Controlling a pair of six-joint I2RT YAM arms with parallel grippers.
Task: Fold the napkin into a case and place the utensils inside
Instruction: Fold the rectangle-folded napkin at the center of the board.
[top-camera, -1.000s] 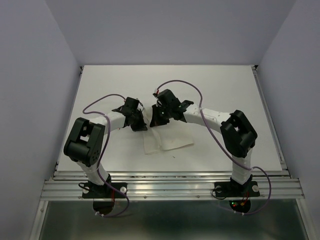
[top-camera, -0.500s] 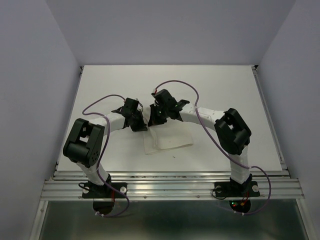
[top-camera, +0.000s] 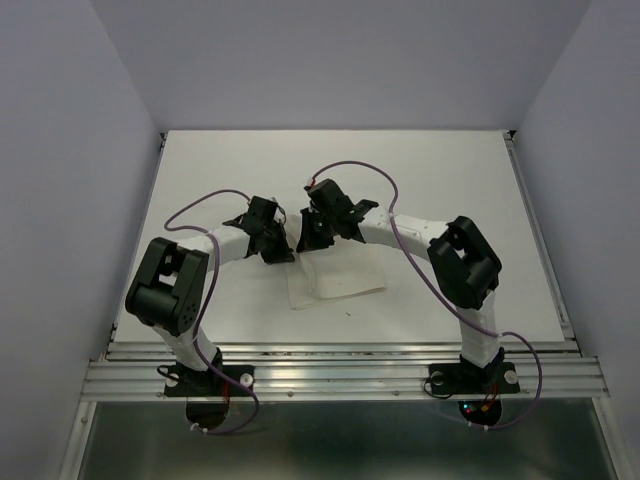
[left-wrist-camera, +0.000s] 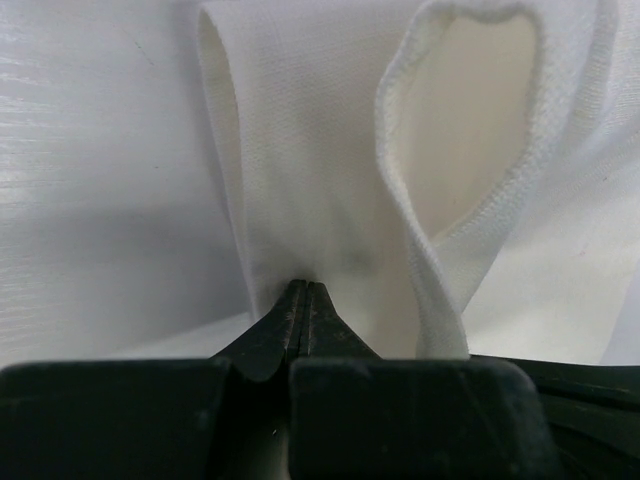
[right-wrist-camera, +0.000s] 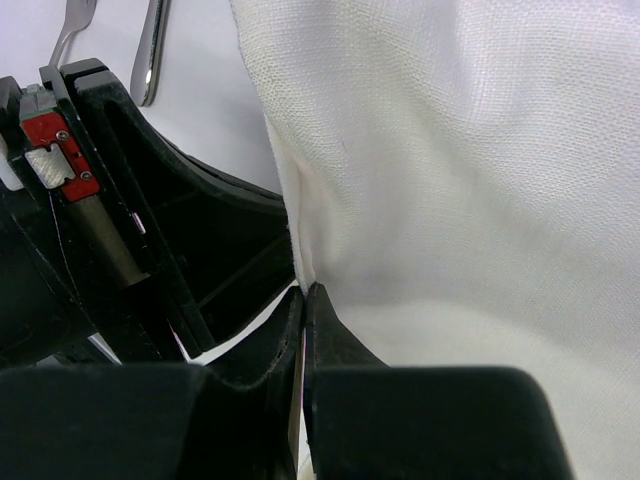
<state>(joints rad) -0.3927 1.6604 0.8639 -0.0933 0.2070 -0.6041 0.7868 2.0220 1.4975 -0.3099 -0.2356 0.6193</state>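
The left jaws and the right jaws are each clamping the napkin (top-camera: 338, 282) at its left side, close together. Its near part is lying on the bench (top-camera: 450, 180).

Left tool (top-camera: 283, 254), right tool (top-camera: 305, 243) at napkin (top-camera: 342, 281)

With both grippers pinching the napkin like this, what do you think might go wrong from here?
The left gripper and right gripper each pinch only a thin bit of napkin, so it may slip. They sit very close; a collision seems possible. The utensils lie nearby and could get dragged.
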